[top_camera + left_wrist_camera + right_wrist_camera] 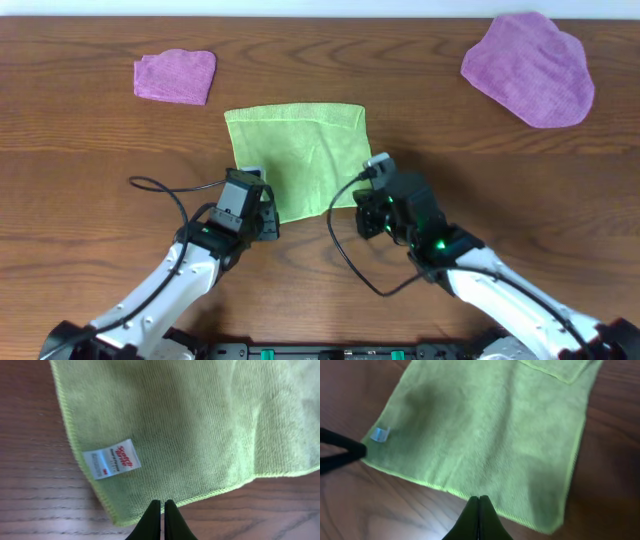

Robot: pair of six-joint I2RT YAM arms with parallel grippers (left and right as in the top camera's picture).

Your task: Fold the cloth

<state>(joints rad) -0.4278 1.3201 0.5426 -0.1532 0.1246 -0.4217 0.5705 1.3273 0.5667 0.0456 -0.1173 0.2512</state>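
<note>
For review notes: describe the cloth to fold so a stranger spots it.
On the wooden table, look at the middle. The cloth lies spread there. It alone is lime green with a white tag; the small cloth and large cloth farther back are purple.

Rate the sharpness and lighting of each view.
Overhead: sharp and evenly lit, the cloth casting hardly any shadow. Left wrist: the tag is crisp enough to show print, though too fine to read. Right wrist: softer, the tag only a pale blur, with shadow patches darkening the cloth and a sheen on the table.
</note>
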